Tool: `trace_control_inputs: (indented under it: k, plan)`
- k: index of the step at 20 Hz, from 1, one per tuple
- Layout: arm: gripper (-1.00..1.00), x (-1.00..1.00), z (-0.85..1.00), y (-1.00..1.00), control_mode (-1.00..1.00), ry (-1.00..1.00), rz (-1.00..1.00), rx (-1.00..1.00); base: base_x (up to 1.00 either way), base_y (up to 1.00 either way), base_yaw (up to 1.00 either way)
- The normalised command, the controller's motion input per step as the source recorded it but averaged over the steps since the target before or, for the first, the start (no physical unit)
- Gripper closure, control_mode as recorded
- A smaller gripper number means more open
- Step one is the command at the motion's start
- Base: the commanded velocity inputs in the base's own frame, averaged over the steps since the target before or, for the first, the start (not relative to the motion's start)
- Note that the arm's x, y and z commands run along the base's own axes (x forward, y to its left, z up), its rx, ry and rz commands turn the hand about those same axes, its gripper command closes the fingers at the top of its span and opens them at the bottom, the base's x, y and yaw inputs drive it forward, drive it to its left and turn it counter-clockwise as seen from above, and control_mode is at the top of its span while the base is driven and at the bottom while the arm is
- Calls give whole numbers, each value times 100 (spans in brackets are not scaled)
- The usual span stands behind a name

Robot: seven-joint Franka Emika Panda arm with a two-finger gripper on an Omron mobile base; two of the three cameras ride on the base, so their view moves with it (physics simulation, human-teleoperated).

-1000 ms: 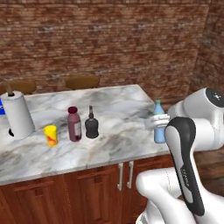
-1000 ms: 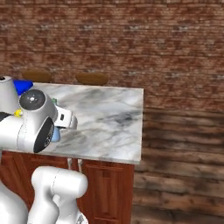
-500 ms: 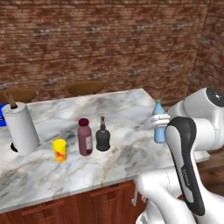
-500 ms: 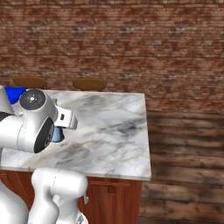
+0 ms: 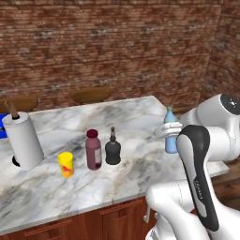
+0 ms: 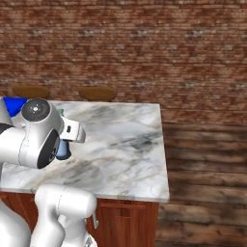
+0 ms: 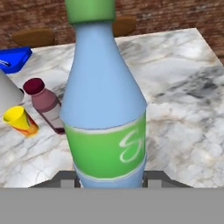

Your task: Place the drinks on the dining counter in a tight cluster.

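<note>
1. The blue bottle point(image 5: 170, 137) is pinched low on its body by the gripper point(image 5: 174, 130), upright, at the frame's right
2. The maroon bottle point(image 5: 93, 150) and black bottle point(image 5: 112, 149) are stood close together at centre on the counter point(image 5: 136, 115), seemingly the cluster it is meant to join
3. A yellow cup point(image 5: 65, 164) is left beside them

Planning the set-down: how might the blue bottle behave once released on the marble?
The blue bottle looks tall over a narrow base, so it may tip if nudged. Its smooth, rounded body would likely roll if toppled, and may slide easily on the polished dining counter.
</note>
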Motion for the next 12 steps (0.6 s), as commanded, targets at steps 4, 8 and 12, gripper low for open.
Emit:
trace_control_inputs:
  k: [4, 8, 12]
  plan:
    - [100, 0, 0, 0, 100, 0, 0, 0, 0, 0, 1]
    - [100, 11, 0, 0, -100, 0, 0, 0, 0, 0, 0]
    - [100, 79, 0, 0, -100, 1, 8, 0, 0, 0, 0]
